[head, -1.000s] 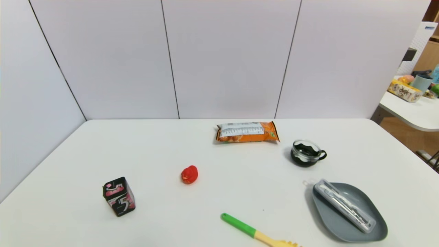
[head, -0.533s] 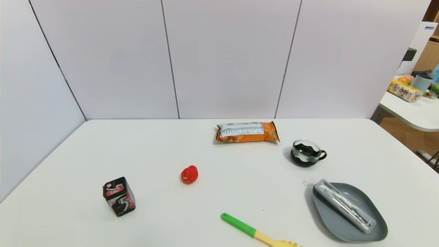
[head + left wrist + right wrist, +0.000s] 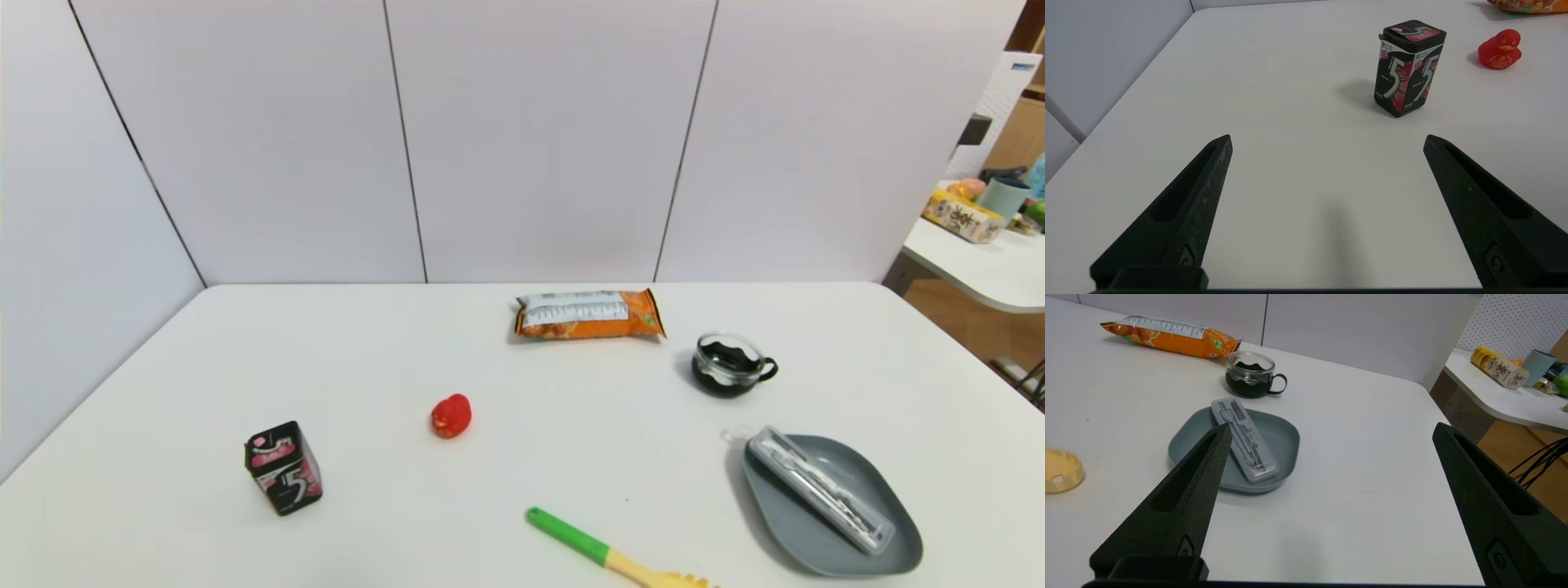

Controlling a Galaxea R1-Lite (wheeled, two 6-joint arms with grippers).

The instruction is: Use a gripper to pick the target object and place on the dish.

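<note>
Translucent plastic, the target object [image 3: 820,489] lies diagonally across the grey-blue dish [image 3: 898,549], at about four o'clock on the table in the head view, one end overhanging the rim. The placing looks done; nothing appears left. The right gripper [image 3: 1331,430] hangs above the table near the dish, fingers spread wide, empty. The left gripper [image 3: 1327,139] is parked, likewise wide and empty.
</note>
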